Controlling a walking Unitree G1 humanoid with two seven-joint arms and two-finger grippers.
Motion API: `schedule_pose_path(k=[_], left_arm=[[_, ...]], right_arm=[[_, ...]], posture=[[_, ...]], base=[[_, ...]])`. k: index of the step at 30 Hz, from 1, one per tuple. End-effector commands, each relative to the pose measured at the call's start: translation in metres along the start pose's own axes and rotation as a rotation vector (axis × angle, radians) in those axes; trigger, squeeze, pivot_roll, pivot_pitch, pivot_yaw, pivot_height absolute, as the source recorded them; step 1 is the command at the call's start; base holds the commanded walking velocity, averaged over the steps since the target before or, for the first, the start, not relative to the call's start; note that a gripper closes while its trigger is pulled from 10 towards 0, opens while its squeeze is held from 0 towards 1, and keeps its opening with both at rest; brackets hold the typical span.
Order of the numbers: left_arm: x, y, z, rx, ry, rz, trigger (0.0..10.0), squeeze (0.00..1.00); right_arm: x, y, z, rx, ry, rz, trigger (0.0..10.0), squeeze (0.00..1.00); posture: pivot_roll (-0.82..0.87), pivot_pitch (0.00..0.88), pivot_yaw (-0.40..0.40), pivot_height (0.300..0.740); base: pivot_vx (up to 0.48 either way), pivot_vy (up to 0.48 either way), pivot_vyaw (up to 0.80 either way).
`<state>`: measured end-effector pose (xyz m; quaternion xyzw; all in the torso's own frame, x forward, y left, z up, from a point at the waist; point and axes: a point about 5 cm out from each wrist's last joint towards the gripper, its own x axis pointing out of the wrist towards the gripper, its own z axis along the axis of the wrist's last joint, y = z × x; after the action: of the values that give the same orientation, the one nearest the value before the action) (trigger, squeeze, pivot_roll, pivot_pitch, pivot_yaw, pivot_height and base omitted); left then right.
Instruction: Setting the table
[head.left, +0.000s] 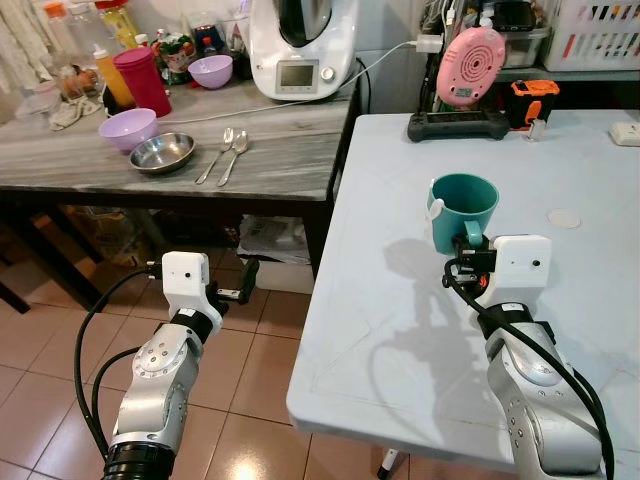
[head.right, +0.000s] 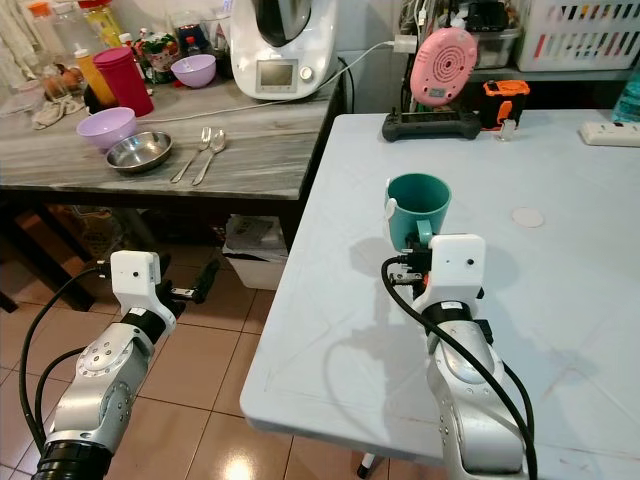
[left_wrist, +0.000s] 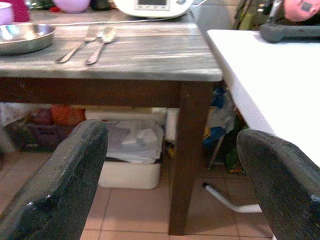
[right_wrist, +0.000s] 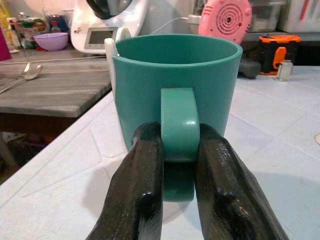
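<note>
Task at an early stage, by my reading. Right gripper (right_wrist: 177, 165) has its fingers clamped on the handle of the teal mug (head.left: 463, 208), which is held upright just above the white table (head.left: 400, 340) near its left edge; nothing visible inside it. Still on the grey table (head.left: 270, 150): steel bowl (head.left: 161, 152), purple bowl (head.left: 128, 127), both look empty, and two spoons (head.left: 227, 152). Left gripper (left_wrist: 165, 180) hangs over the floor, fingers apart, holding nothing.
</note>
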<state>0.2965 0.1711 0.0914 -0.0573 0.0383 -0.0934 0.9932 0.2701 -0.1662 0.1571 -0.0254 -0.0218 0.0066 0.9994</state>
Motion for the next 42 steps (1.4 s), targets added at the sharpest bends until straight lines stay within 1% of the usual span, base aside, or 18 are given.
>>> schedule_pose_path(k=[1, 5, 11, 19, 26, 40, 42], left_arm=[[-0.0026, 0.0059, 0.0036, 0.012, 0.003, 0.03, 10.0, 0.0], [-0.0036, 0.0061, 0.0028, 0.011, 0.013, 0.032, 10.0, 0.0], [-0.001, 0.0026, 0.0034, 0.025, 0.026, 0.028, 10.0, 0.0], [-0.0002, 0.0042, 0.0044, 0.041, 0.041, 0.033, 10.0, 0.0], [-0.0003, 0.0044, 0.0046, 0.043, 0.049, 0.038, 10.0, 0.0], [0.0004, 0.0054, 0.0046, 0.057, 0.057, 0.04, 10.0, 0.0], [0.0006, 0.0053, 0.0048, 0.06, 0.056, 0.037, 10.0, 0.0]], right_arm=[[0.0023, 0.0035, 0.0055, 0.003, -0.022, 0.007, 10.0, 0.0], [0.0022, 0.0039, 0.0042, 0.009, -0.017, 0.004, 10.0, 0.0], [0.0052, 0.0095, 0.0035, 0.019, -0.015, 0.014, 10.0, 0.0], [0.0026, 0.0049, 0.0013, 0.034, -0.007, -0.014, 10.0, 0.0], [0.0012, 0.0043, -0.002, 0.035, 0.002, -0.02, 10.0, 0.0], [0.0038, 0.0034, -0.0034, 0.038, 0.004, -0.026, 10.0, 0.0], [0.0037, 0.0026, -0.0035, 0.039, 0.003, -0.035, 10.0, 0.0]], posture=[[-0.27, 0.0, 0.114, 0.74], [-0.27, 0.0, 0.114, 0.74], [-0.27, 0.0, 0.121, 0.74], [-0.28, 0.0, 0.128, 0.74], [-0.28, 0.0, 0.13, 0.74], [-0.27, 0.0, 0.134, 0.74], [-0.27, 0.0, 0.135, 0.74]], base=[[0.0, 0.0, 0.0], [0.0, 0.0, 0.0], [0.0, 0.0, 0.0], [0.0, 0.0, 0.0], [-0.272, 0.0, 0.0], [-0.284, 0.0, 0.0], [0.0, 0.0, 0.0]])
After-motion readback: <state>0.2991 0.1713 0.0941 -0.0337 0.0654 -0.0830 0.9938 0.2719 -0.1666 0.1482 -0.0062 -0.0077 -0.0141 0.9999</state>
